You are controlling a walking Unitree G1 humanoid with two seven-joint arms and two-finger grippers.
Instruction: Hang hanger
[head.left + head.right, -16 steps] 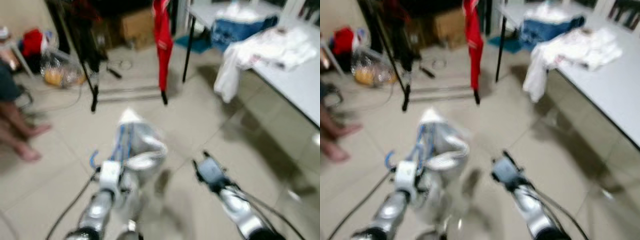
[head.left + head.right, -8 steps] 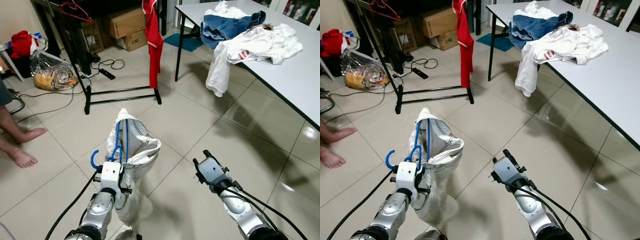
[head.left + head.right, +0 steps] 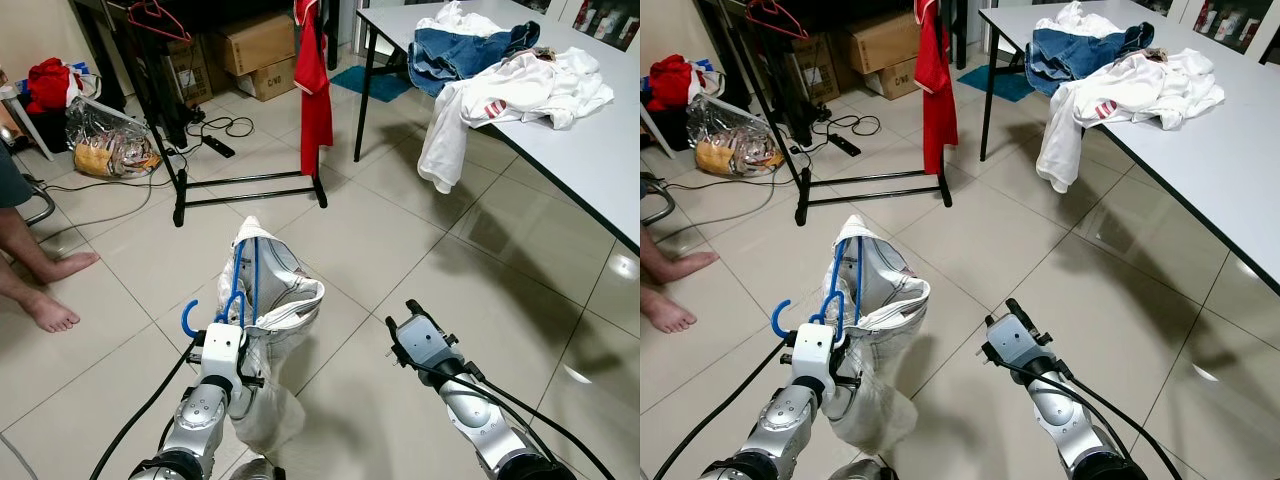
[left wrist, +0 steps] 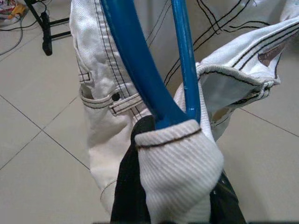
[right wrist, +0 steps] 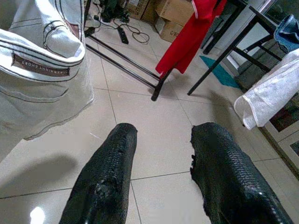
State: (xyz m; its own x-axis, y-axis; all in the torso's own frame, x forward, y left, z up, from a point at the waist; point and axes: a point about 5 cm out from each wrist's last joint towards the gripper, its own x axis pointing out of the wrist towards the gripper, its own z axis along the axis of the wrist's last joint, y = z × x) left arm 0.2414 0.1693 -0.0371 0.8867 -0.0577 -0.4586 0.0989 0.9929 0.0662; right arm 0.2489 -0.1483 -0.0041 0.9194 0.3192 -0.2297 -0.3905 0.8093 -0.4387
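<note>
My left gripper (image 3: 238, 318) is shut on a blue hanger (image 3: 240, 290) draped with white denim shorts (image 3: 275, 330); the hook (image 3: 187, 318) curls out to the left. In the left wrist view the blue hanger (image 4: 145, 70) and a fold of the white shorts (image 4: 175, 163) sit clamped between my fingers. My right gripper (image 3: 412, 322) is open and holds nothing, high over the tiled floor to the right of the shorts; its fingers (image 5: 105, 172) show spread apart. A black clothes rack (image 3: 180, 150) stands ahead, with a red garment (image 3: 315, 80) hanging at its right end.
A white table (image 3: 590, 150) with heaped clothes (image 3: 520, 70) runs along the right. A person's bare feet (image 3: 50, 290) rest at the left. Bags, cardboard boxes (image 3: 250, 40) and cables (image 3: 215, 135) lie behind the rack. Open tiled floor lies between me and the rack.
The blurred, shifting picture has steadied, so the camera has come to rest. The hanger with the shorts stays in my left gripper and the right gripper stays open.
</note>
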